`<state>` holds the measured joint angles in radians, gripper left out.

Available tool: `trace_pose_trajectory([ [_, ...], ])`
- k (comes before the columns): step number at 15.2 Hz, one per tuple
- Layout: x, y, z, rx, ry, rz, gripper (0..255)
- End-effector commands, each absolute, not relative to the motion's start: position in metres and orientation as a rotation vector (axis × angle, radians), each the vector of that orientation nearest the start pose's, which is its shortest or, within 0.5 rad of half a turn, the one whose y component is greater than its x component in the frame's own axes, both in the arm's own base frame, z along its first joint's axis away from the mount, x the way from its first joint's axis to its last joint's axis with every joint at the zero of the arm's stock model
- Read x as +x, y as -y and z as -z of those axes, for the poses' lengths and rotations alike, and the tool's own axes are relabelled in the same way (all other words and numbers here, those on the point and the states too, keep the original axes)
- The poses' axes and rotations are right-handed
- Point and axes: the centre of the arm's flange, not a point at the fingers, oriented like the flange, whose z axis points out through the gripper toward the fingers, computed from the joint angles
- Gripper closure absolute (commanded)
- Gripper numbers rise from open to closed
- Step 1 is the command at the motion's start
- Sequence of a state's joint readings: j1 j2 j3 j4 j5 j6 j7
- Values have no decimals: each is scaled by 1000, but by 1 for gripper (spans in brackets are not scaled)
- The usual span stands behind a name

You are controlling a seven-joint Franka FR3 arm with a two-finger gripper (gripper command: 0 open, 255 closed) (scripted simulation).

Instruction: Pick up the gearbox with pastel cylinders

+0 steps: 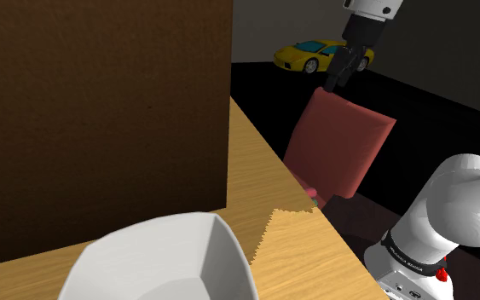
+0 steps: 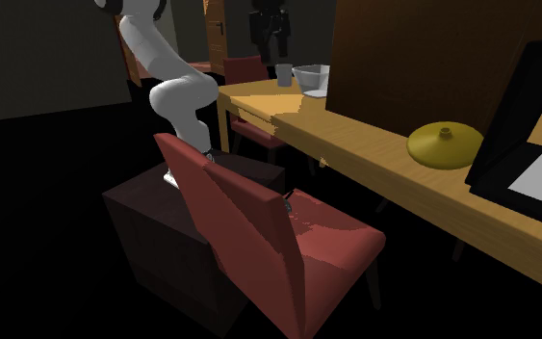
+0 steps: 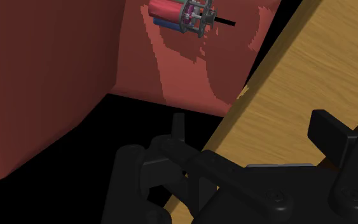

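Note:
The gearbox lies on its side on a red chair seat. It has red and blue cylinders, a grey cage frame and a thin black shaft. My gripper hangs well above it with its fingers apart, open and holding nothing, over the table's edge beside the seat. From the shoulder camera the gripper hovers just above the top of the red chair's back. In the second exterior view the dark gripper hangs over the far chair.
A tall dark brown cabinet and a white bowl stand on the wooden table. A yellow toy car sits beyond the chair. A second red chair, a yellow dome, a cup and a black-framed panel are nearby.

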<state>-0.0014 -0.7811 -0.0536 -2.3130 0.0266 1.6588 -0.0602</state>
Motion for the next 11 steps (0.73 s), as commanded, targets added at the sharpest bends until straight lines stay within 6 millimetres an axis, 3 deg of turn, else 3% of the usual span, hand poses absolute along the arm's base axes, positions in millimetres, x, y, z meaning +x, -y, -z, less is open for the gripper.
trace_pose_trajectory([
  [1,317,21,-618,-3077,27,199,0],
  [11,367,57,-489,-2934,220,24,0],
])
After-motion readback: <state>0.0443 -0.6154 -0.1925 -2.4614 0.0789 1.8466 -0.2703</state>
